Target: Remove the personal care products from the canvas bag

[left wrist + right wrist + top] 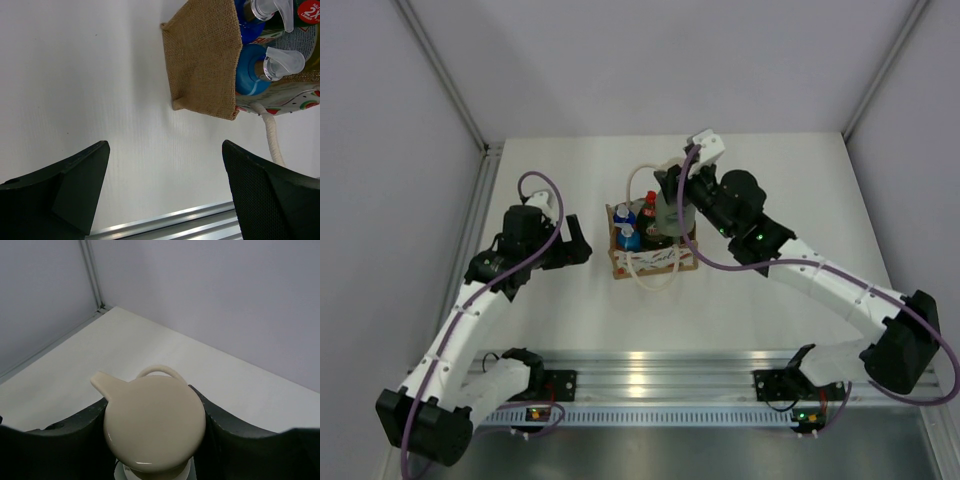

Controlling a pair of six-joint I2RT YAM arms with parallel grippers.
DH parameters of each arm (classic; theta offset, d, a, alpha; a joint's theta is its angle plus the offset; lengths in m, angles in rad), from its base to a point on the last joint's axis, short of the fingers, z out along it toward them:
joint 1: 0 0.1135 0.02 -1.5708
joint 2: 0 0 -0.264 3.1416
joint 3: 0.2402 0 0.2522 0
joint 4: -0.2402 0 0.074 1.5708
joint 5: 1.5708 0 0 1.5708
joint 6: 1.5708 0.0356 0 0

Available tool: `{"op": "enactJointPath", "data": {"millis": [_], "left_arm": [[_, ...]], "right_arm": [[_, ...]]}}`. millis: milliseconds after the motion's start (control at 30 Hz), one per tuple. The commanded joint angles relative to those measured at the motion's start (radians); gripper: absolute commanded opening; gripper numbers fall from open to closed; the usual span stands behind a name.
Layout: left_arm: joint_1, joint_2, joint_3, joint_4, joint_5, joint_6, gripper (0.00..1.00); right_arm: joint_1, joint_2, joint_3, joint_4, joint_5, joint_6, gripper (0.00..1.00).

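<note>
Two tools in view. On the right tool [155, 440]: closed around the cream pump [154, 422] of the grey-green bottle [667, 222], upright over the far right corner of the canvas bag [655, 262]; base hidden, so no telling whether clear of the bag. On the left tool [165, 185]: wide open, gripping nothing, above bare tabletop [75, 75] just left of the bag. Inside the bag: blue light-capped bottle [627, 230] at the left side, red-capped bottle [649, 207] just beside it. Down the printed front: cream rope handle [271, 135], hanging loose.
</note>
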Motion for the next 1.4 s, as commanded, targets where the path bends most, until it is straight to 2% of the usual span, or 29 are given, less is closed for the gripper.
{"op": "enactJointPath", "data": {"millis": [0, 333, 800, 967, 1100, 1367], "left_arm": [[-0.003, -0.024, -0.008, 0.02, -0.016, 0.016, 0.98], [-0.003, -0.025, -0.009, 0.02, -0.019, 0.014, 0.98], [-0.003, -0.022, -0.009, 0.02, -0.019, 0.014, 0.98], [-0.003, -0.022, -0.009, 0.02, -0.02, 0.016, 0.98], [-0.003, -0.022, -0.009, 0.02, -0.017, 0.016, 0.98], [-0.003, -0.029, -0.009, 0.02, -0.011, 0.018, 0.98]], "right_arm": [[-0.047, -0.104, 0.111, 0.074, 0.021, 0.001, 0.0], [-0.199, -0.183, 0.07, 0.018, 0.015, 0.015, 0.0], [-0.421, -0.196, -0.125, 0.182, -0.065, 0.059, 0.0], [-0.471, -0.169, -0.196, 0.296, -0.11, 0.056, 0.0], [-0.509, -0.129, -0.263, 0.455, -0.209, 0.047, 0.0], [-0.564, 0.027, -0.214, 0.505, -0.312, 0.044, 0.0]]}}
